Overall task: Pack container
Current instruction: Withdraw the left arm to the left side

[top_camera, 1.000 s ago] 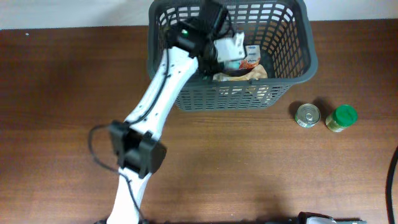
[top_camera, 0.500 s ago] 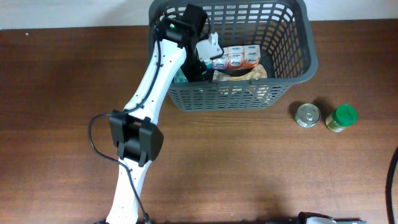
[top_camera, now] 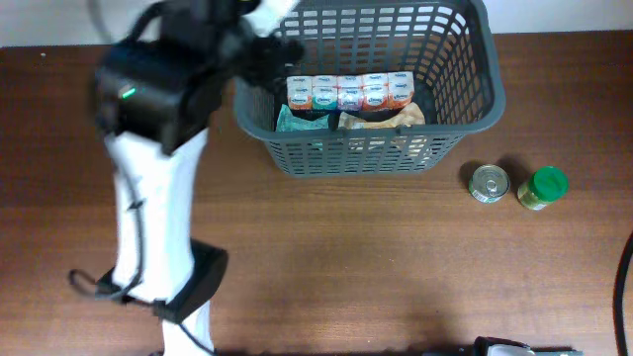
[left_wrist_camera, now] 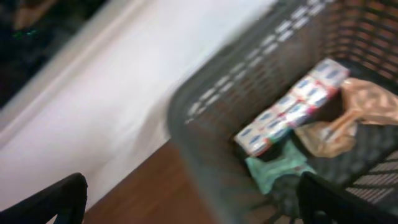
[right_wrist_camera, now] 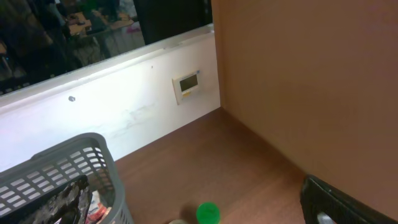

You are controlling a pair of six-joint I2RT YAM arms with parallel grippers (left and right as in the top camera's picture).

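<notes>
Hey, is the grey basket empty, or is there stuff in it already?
Partly filled: the basket holds a row of small cartons, a teal packet and a tan bag.

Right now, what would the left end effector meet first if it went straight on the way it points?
Probably the container, at its near corner wall just below the rim, though blur leaves depth uncertain.

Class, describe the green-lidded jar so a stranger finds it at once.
Find the big grey basket on the table. Off its front right corner stand two small things side by side. The jar is the outer one, green-lidded; the tin can beside it is silver.
</notes>
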